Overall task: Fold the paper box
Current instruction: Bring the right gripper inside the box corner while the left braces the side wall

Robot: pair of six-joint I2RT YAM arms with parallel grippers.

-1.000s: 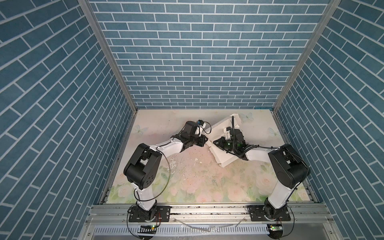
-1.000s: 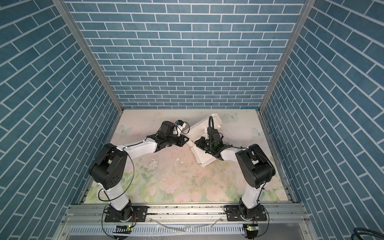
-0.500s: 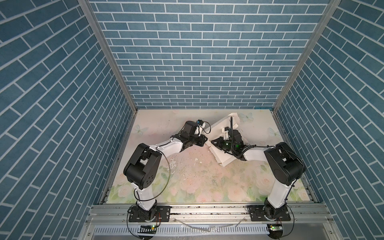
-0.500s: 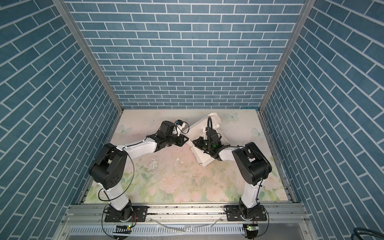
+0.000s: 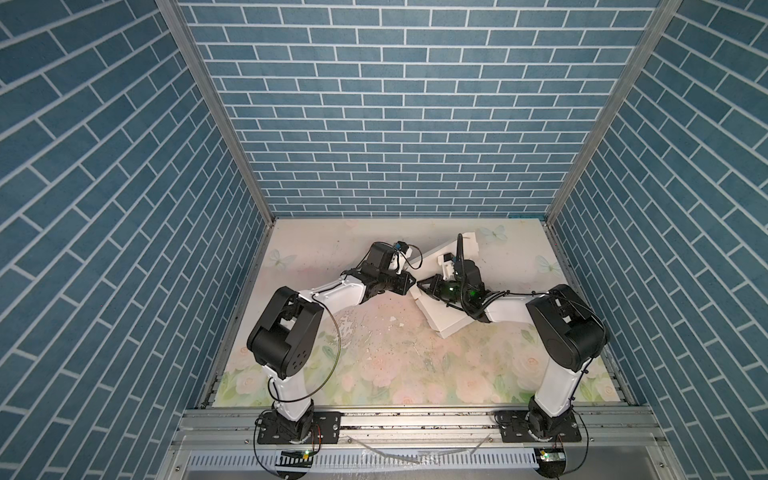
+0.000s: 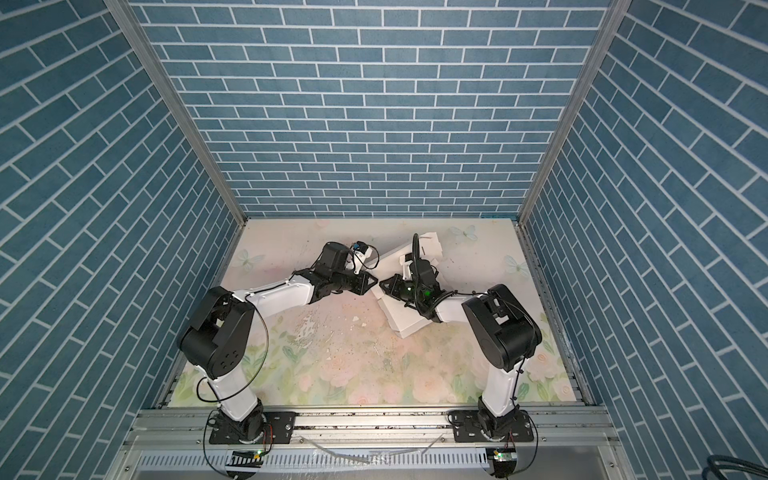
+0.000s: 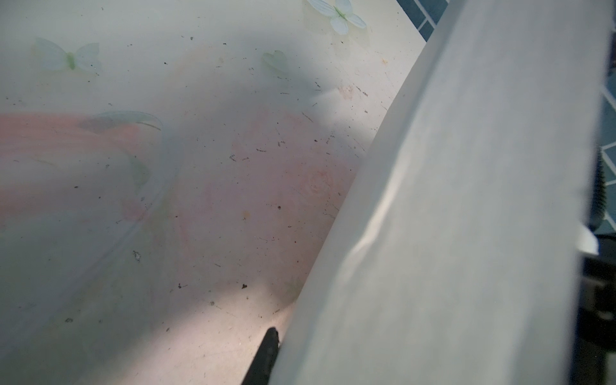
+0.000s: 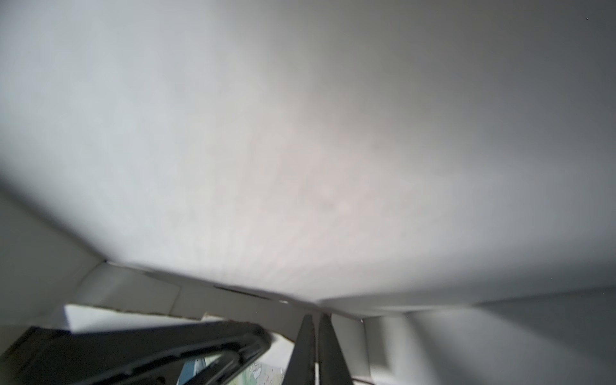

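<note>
- Since a second ago, the right arm (image 5: pixel 511 309) has swung its elbow inward; the left fingers (image 7: pixel 266 350) barely shift at centre frame.
- One left tip shows beside the paper box (image 5: pixel 444 320) wall; gap and grip I cannot tell.
- Box lies askew on the counter (image 5: pixel 374 353), right of centre: probably light and easily creased, best held at flap edges.
- Right fingers (image 8: pixel 328 350) are pressed together, tips at an inner fold.

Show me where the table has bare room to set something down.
Widest: the front of the table, between the arm bases. Smaller: the far left corner behind the left arm, and the strip between the paper box and the right wall. Crowded: the middle, where both arms meet the box.
</note>
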